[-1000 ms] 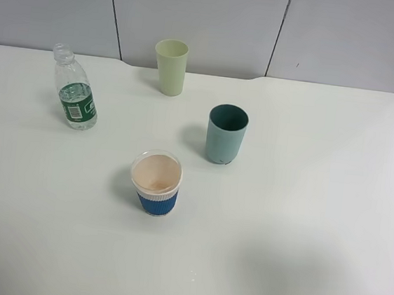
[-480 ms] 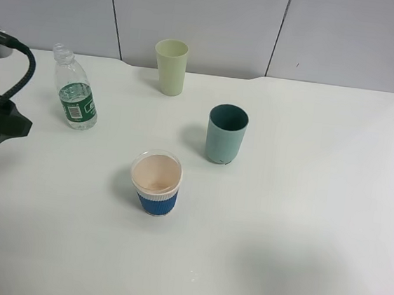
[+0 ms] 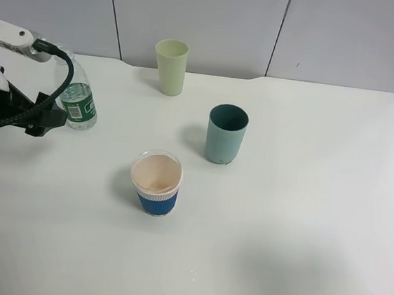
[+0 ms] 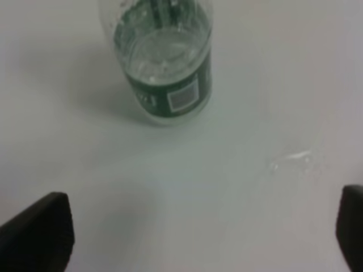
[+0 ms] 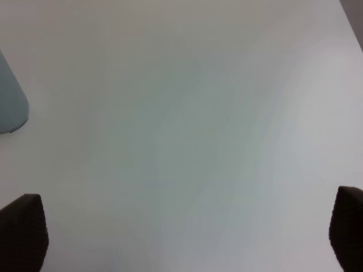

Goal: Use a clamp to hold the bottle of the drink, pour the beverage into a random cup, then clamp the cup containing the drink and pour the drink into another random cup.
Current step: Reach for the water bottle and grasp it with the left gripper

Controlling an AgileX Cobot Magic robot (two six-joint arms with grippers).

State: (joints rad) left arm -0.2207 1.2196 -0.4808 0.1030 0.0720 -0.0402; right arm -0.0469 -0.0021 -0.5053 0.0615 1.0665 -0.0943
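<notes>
The small clear bottle of the drink [image 3: 79, 107] with a green label stands upright at the back left of the white table, with clear beverage [image 4: 164, 51] inside. My left gripper [image 3: 48, 119] hovers just left of and in front of it, apart from it. In the left wrist view the bottle [image 4: 165, 79] lies ahead of my open left gripper [image 4: 193, 232], with nothing between its fingers. The teal cup [image 3: 226, 135] stands mid-table, and the blue-banded white cup [image 3: 156, 183] is nearer the front. My right gripper [image 5: 187, 232] is open over bare table, with the teal cup's edge [image 5: 8, 107] at the side.
A pale yellow-green tumbler [image 3: 171, 67] stands at the back of the table [image 3: 302, 222], near the wall. A small wet smear [image 4: 290, 158] marks the surface beside the bottle. The left arm's black cable [image 3: 43, 100] loops in front of the bottle.
My left arm has come in from the left edge and moved right, up to the bottle. The bottle and the cups have not moved.
</notes>
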